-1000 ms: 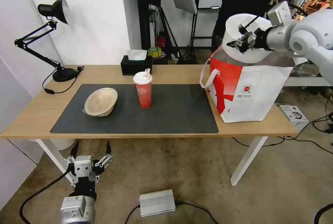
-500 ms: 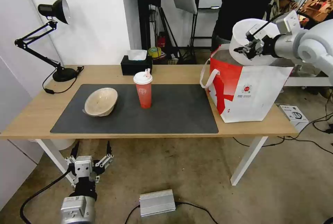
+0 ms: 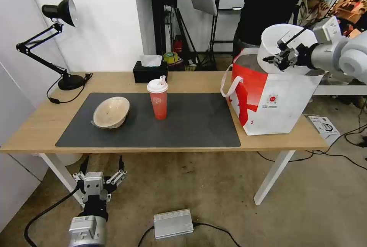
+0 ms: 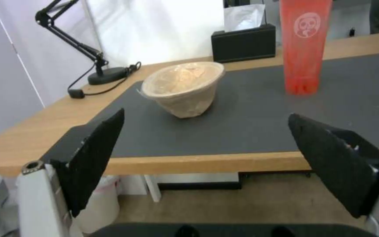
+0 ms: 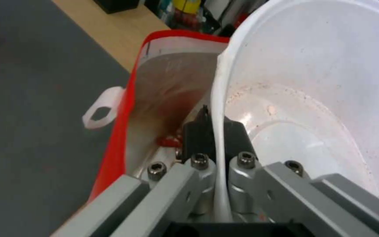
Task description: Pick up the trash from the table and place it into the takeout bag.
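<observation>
A workshop floor of worn concrete runs under a long light-wood table (image 3: pixel 42 124) with white legs, its middle covered by a dark grey mat (image 3: pixel 191 124). At the table's right end stands the takeout bag (image 3: pixel 275 105) — white and red, foil-lined, mouth open, a white loop handle hanging off its left side.

The right end effector (image 3: pixel 282 56) is held over the bag's open mouth, its fingers clamped on the rim of the large white bowl (image 3: pixel 273 42). The right wrist view shows the rim pinched between the two black pads (image 5: pixel 196 130), with faint reddish residue on the bowl's inner wall (image 5: pixel 312 108) and the bag's foil lining (image 5: pixel 167 85) just beneath. The bowl hangs tilted above the bag, partly overlapping its top edge.

On the mat the beige bowl (image 3: pixel 111 112) sits upright toward the left, and the tall red cup (image 3: pixel 158 99) with white lid and pink straw stands upright near the middle, well apart from the bag. A black tissue box (image 3: pixel 150 72) and a black desk lamp (image 3: pixel 57 40) sit along the far edge.

The left end effector (image 3: pixel 102 168) is held in front of the table a little above table-top height, fingers spread wide — nothing held between them (image 4: pixel 97 154).
</observation>
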You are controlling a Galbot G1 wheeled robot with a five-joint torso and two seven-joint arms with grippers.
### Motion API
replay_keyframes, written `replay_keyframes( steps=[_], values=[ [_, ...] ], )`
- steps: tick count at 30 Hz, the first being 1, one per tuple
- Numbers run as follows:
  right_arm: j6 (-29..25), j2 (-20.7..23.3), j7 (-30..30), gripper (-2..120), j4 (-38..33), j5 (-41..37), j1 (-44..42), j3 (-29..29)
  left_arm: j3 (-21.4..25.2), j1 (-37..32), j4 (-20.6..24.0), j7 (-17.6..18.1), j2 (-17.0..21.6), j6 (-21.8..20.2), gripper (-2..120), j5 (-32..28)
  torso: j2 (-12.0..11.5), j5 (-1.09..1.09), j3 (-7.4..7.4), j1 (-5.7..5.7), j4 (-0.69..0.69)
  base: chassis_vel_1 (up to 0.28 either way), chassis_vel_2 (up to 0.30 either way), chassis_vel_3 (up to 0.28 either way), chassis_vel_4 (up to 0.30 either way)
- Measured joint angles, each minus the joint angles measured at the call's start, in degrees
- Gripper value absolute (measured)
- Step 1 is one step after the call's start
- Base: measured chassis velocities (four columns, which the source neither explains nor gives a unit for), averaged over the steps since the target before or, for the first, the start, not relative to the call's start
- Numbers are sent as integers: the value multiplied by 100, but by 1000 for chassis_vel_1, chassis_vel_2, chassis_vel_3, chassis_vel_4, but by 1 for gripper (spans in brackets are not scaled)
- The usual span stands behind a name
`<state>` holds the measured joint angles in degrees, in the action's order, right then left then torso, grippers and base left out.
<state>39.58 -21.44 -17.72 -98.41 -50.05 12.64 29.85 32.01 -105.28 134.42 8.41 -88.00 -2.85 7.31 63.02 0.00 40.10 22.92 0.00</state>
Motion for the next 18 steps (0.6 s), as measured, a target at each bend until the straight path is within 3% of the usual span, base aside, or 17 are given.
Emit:
replay_keyframes(
  steps=[18],
  values=[
    [18, 416, 8, 0, -544, -127, -673, -526, -57, -9, -10, -13, -10, 12, 100, 24, 0, 0, 0, 0, 0, 0, 0, 0, 0]
  ],
)
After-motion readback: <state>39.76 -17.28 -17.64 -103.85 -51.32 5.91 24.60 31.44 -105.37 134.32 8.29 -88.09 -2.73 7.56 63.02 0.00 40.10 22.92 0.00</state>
